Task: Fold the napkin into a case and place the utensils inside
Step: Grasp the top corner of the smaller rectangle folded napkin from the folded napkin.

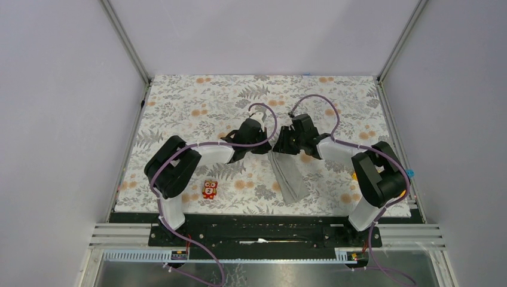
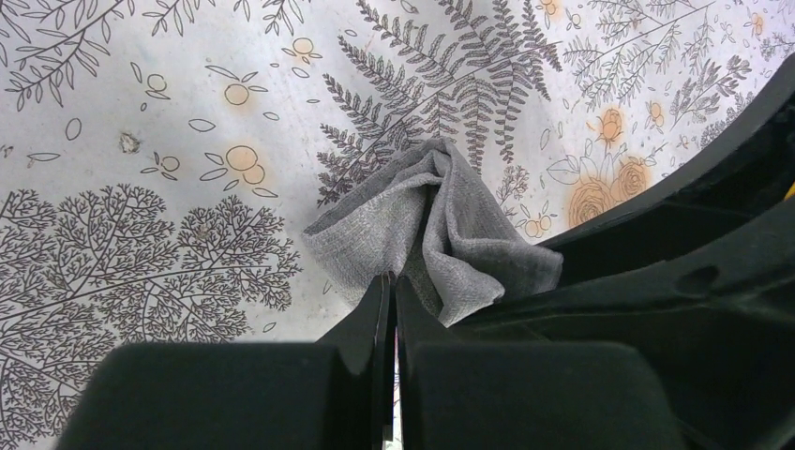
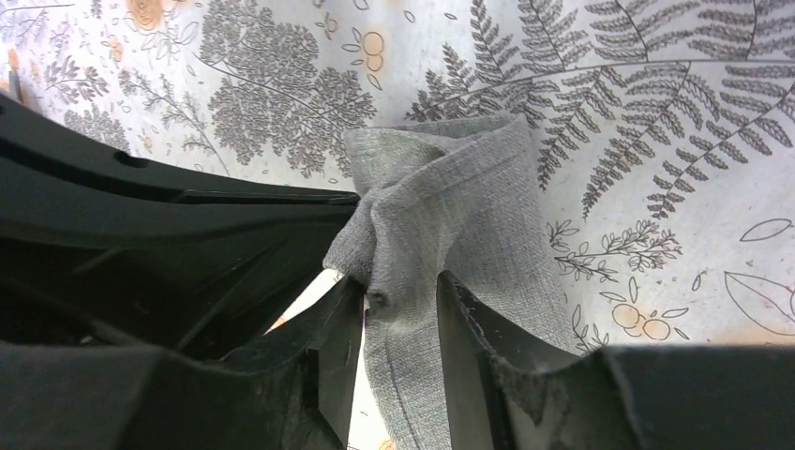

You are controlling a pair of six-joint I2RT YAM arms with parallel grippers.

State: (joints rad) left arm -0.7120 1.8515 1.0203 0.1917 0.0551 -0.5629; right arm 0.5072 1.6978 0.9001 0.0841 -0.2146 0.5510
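- Grey napkin (image 1: 290,179) lies on the counter as a narrow, layered strip, right of centre between the two arms. It runs from the claws back toward the near edge at a slight slant.
- Its far end is lifted and bunched into a crumpled peak, while the rest of the strip lies flat on the floral cover (image 1: 197,107).
- The left claw (image 1: 265,143) sits at that raised end, reaching in from the left. In its wrist view the left claw (image 2: 391,295) has its jaws pressed together with only a hairline between them, pinching an edge of the napkin (image 2: 441,225) at the tips.
- The right claw (image 1: 278,145) meets the same end from the right, just beside the left one. The other arm's black body fills one side of each wrist view.
- In its own wrist view the right claw (image 3: 400,314) has its jaws standing apart. The napkin (image 3: 469,206) fills the gap, with a rolled fold against the left finger (image 3: 337,347). I cannot tell whether it is gripping the cloth or only straddling it.
- A small red toy figure (image 1: 209,189) stands on the cover near the left arm, well apart from the napkin.
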